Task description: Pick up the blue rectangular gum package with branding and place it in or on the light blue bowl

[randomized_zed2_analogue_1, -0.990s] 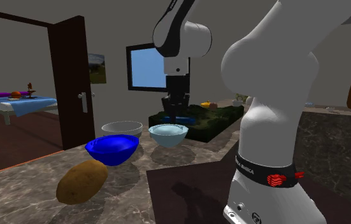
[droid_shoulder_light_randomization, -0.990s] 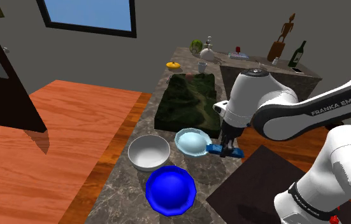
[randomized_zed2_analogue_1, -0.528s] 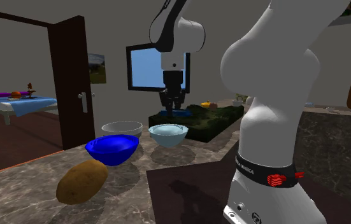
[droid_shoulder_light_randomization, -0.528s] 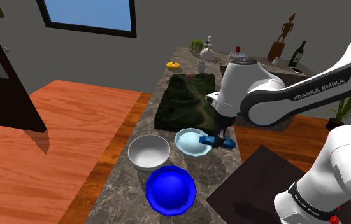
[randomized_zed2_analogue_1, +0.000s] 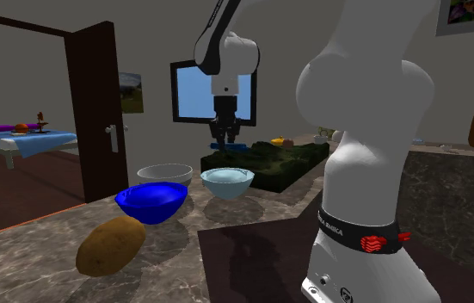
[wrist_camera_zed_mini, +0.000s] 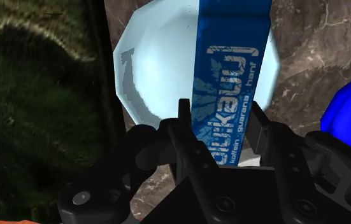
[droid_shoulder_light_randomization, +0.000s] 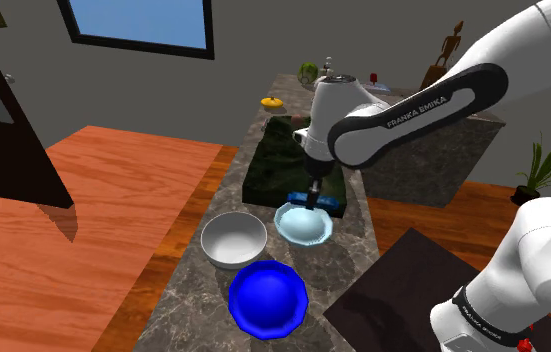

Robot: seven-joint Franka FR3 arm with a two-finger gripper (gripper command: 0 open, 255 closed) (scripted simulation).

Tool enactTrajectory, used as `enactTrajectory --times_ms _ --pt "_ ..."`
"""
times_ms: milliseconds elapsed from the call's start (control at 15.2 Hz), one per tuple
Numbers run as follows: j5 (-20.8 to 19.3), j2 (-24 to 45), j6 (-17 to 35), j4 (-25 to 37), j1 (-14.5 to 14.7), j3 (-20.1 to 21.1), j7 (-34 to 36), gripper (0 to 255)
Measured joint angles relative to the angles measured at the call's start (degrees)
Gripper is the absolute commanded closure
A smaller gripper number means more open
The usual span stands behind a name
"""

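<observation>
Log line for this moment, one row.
phase: transport | gripper: shut on gum pack | position: over bowl | release: not yet

The gum package (wrist_camera_zed_mini: 231, 70) is deep blue with pale, worn lettering (white shading to light blue). The hand (wrist_camera_zed_mini: 218, 118) is black and the bowl under it (wrist_camera_zed_mini: 155, 70) pale icy blue. On the brown-grey veined bench (droid_shoulder_light_randomization: 191, 312) are a saturated blue bowl (droid_shoulder_light_randomization: 267, 297) and a white bowl (droid_shoulder_light_randomization: 233, 238).

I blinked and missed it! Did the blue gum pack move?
Yes. In the shoulder view the gum pack, clasped by the gripper, went left, from beside the light blue bowl to over its far rim.
</observation>
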Motion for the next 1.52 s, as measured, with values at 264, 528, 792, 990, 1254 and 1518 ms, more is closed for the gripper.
enactTrajectory --times_ms 264,528,792,990,1254,1518 --pt "-0.1 3.5 2.2 1.3 -0.4 -0.5 -0.8 255" --pt "-0.2 5.9 5.3 0.6 -0.4 -0.5 -0.6 255" --pt "-0.3 8.4 8.5 -0.1 -0.5 -0.6 -0.6 255" --pt "-0.4 10.2 10.4 -0.3 -0.5 -0.6 -0.6 255" --pt "-0.4 10.4 10.7 -0.4 -0.5 -0.6 -0.6 255" --pt "-0.4 10.4 10.8 -0.4 -0.5 -0.6 -0.6 0"
